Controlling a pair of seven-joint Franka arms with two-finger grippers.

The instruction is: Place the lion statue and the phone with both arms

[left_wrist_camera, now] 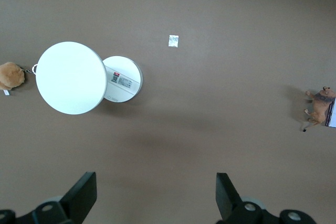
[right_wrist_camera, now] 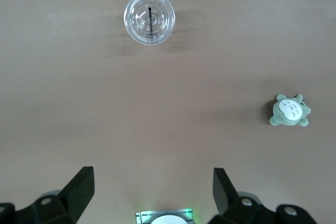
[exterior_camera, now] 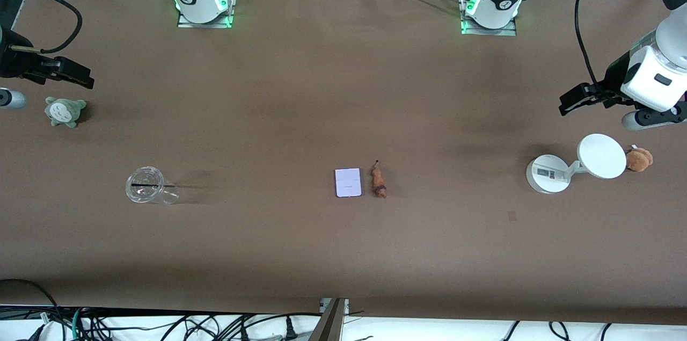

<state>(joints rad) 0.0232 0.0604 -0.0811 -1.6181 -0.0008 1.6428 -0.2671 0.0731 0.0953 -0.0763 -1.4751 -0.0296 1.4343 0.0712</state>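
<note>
I see phone (exterior_camera: 348, 182) beside lion statue (exterior_camera: 379, 181) mid-frame on tabletop (exterior_camera: 343, 88) | left pincer (exterior_camera: 570, 100) apart, right edge | right pincer (exterior_camera: 75, 75) apart, left edge

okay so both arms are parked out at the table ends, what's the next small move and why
Probably swing the open left gripper in over the lion statue. It lies beside the phone mid-table, on the left arm's side, untouched; the open right gripper waits.

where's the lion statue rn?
In the front view the lion statue lies on the table near its middle, right beside the phone, on the phone's side toward the left arm's end. Neither gripper is near it.
</note>
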